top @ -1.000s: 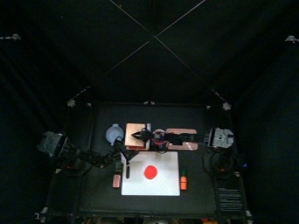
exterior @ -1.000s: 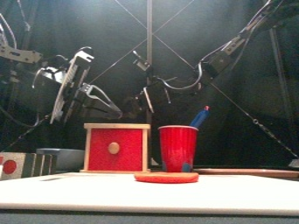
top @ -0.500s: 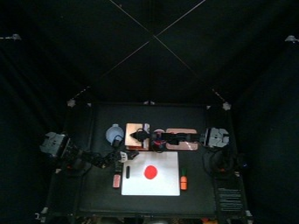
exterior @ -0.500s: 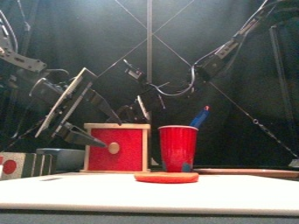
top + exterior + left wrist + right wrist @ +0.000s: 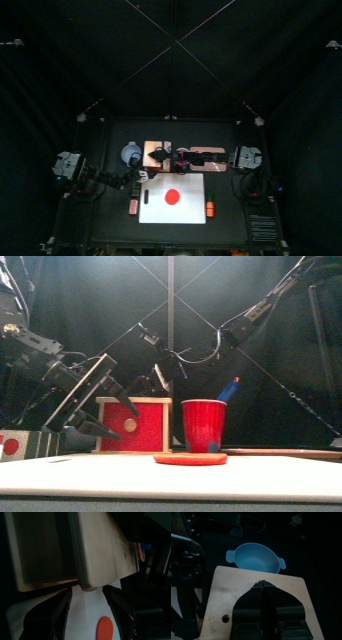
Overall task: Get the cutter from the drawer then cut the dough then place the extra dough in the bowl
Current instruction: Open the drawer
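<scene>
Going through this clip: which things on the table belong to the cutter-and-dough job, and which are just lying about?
Belong to the job:
- wooden box with the red drawer front
- red dough disc
- white cutting board
- blue-grey bowl
(no cutter in view)

Lying about:
- red cup holding a blue toy knife
- pink toy at the board's left, an orange one at its right

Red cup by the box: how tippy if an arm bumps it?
Probably tippy: the cup is taller than wide and narrows toward its base. The blue knife leaning out of its rim likely puts weight high and off-centre. It looks like light plastic, so a low nudge may just slide it.
</scene>
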Available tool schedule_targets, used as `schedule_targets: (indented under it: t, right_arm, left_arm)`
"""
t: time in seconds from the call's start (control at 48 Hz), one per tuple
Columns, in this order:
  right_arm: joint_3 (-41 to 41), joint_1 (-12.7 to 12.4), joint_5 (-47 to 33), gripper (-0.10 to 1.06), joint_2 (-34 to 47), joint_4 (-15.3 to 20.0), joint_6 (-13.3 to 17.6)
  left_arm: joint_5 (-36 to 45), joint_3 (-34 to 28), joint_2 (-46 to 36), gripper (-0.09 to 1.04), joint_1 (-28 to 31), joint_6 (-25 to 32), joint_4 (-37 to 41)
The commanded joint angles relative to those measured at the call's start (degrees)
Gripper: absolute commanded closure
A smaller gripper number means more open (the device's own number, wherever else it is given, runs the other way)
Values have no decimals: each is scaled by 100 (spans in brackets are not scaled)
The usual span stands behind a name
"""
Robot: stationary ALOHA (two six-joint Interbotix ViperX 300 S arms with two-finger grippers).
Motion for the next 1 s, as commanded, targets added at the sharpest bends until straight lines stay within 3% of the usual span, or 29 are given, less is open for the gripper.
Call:
schedule_targets:
  t: [0.021, 0.396, 0.562, 0.667, 1.0]
  right_arm:
    - [-62, 105, -9, 101, -158, -9, 9]
    - [-35, 158, 18, 101, -149, -9, 26]
    - [-35, 158, 18, 101, -149, 9, 26]
    - [-35, 158, 18, 101, -149, 18, 35]
    - [-70, 62, 97, 101, -149, 9, 26]
  left_arm:
    - [-26, -105, -18, 8, 105, 9, 88]
    - [-18, -167, 123, 9, 123, 18, 237]
    - [-9, -149, 141, 21, 114, 9, 229]
    - [88, -176, 149, 23, 88, 0, 220]
    - [202, -185, 97, 23, -694, -18, -431]
